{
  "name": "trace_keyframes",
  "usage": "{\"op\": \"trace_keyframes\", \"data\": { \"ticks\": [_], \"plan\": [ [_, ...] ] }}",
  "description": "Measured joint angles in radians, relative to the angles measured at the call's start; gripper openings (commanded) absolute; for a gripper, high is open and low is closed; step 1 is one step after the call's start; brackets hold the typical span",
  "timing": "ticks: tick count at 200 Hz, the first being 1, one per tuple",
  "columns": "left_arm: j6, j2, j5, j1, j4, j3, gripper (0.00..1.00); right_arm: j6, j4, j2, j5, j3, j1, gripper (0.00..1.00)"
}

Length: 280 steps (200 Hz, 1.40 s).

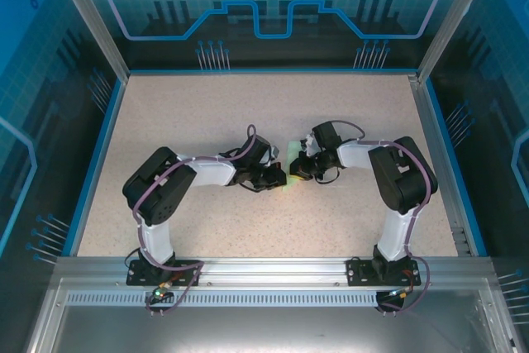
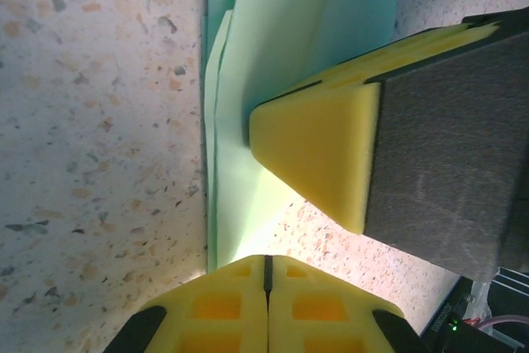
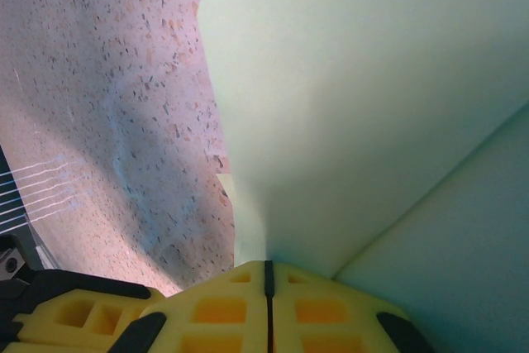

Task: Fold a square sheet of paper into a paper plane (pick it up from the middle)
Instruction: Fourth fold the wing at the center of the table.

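The right hand (image 3: 266,264) pinches the paper (image 2: 289,31).

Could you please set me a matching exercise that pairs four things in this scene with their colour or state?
Things:
1. thin folded paper sheet
2. flat speckled tabletop
3. left gripper
4. raised table rim strip

Colour or state:
a. blue
b. pale mint-green
c. shut, yellow fingers pressed together
d. beige

Pairs: 1-b, 2-d, 3-c, 4-a
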Motion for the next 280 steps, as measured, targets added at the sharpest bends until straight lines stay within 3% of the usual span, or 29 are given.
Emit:
{"op": "trace_keyframes", "data": {
  "ticks": [133, 206, 280],
  "plan": [
    [0.004, 0.028, 0.002, 0.004, -0.009, 0.0, 0.0, -0.05, -0.037, 0.001, 0.008, 0.018, 0.035, 0.04],
    [0.013, 0.028, 0.002, 0.004, -0.026, 0.003, 0.0, -0.08, -0.072, 0.088, -0.101, 0.101, -0.066, 0.04],
    [0.047, 0.029, 0.001, 0.005, -0.072, 0.022, 0.0, -0.093, -0.072, 0.162, -0.097, 0.208, -0.147, 0.04]
  ]
}}
